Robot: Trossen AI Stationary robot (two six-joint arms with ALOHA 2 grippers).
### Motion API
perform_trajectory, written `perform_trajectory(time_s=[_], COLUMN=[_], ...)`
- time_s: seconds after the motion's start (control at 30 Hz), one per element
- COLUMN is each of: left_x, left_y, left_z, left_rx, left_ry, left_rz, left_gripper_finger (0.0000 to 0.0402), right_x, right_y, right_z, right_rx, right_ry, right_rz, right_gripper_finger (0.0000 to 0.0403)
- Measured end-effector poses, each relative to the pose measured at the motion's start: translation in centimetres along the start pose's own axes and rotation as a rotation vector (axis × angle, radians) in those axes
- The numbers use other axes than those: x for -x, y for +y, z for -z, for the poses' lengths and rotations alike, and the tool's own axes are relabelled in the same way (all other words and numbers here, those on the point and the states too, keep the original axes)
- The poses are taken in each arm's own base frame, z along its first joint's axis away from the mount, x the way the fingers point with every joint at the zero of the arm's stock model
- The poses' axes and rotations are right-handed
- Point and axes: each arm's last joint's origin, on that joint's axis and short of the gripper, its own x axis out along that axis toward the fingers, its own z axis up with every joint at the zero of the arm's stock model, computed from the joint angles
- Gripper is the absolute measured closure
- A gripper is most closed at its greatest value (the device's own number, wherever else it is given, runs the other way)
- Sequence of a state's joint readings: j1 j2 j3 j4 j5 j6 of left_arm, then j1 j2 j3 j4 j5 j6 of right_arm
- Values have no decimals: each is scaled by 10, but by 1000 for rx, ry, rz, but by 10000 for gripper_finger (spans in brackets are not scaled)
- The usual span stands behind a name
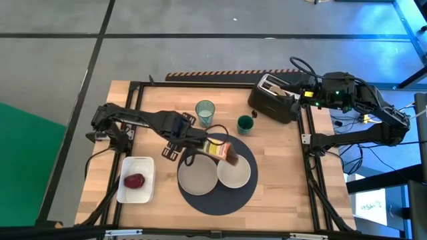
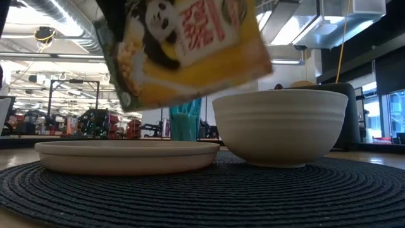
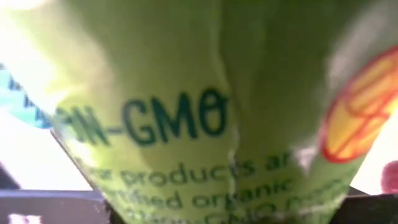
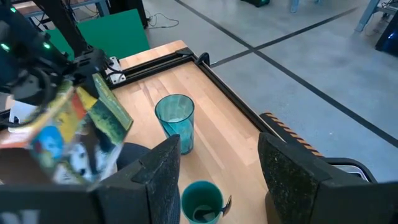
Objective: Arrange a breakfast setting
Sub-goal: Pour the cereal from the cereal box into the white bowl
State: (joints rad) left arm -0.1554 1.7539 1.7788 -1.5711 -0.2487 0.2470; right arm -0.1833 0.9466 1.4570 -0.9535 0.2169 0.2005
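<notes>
grey floor with dark seams all round a wooden bench [image 1: 277,183] in a black frame; in the low view, a bright workshop hall behind.

at the bench's middle front, a large round dark-grey mat [image 1: 217,203], carrying a beige plate [image 1: 197,177] on its left half and a white bowl [image 1: 235,174] on its right half, rims just beside each other. same pair in the low view: plate [image 2: 126,155] flat, bowl [image 2: 278,126] upright. behind the mat, a pale-green tumbler [image 1: 205,112] standing upright, and to its right a small dark-green cup [image 1: 245,125], near but apart; something small inside the cup [image 4: 202,202], too unclear to name.

above the mat's back edge, tilted over the plate and bowl, a yellow cereal box [image 1: 221,151], gripped by the left tool [image 1: 200,145], closed on it; box [image 2: 183,47] hanging clear of the plate rim in the low view, and filling the left wrist view [image 3: 205,124].

at the left front, a white tray [image 1: 127,190] holding a dark red item [image 1: 135,181]. at the back right corner, a black toaster [image 1: 273,100]; right tool [image 4: 217,180] held by the toaster, fingers spread wide, gripping nothing.
</notes>
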Motion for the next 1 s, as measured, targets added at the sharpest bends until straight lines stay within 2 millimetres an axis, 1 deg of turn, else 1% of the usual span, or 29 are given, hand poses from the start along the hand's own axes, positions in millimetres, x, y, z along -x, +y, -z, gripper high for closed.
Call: perform_trajectory(time_s=[0.1,0.27,0.37,0.47,0.57,0.63,0.7,0.87,1.0], left_x=[12,33,41,41,41,41,42,44,45], left_y=[3,12,14,16,17,17,15,11,11], left_z=[-1,1,2,2,3,3,2,1,1], left_rx=[-1,-9,-44,-61,-74,-100,-131,-220,-265], left_ry=[-48,-115,-132,-112,-95,-91,-85,-54,-25], left_rz=[-9,-84,-125,-177,-219,-231,-243,-318,-373], left_gripper_finger=[218,218,218,218,218,218,218,218,218], right_x=[0,0,0,0,-3,-8,-14,-24,-29], right_y=[0,0,0,1,5,8,10,10,10], right_z=[0,-1,-1,-1,0,4,9,16,16], right_rx=[0,-1,-2,-16,-62,-81,-86,-87,-86], right_ry=[0,-7,-12,-8,2,37,75,84,89], right_rz=[0,-1,-2,-18,-134,-219,-265,-256,-230], right_gripper_finger=[196,196,196,196,196,196,196,196,196])
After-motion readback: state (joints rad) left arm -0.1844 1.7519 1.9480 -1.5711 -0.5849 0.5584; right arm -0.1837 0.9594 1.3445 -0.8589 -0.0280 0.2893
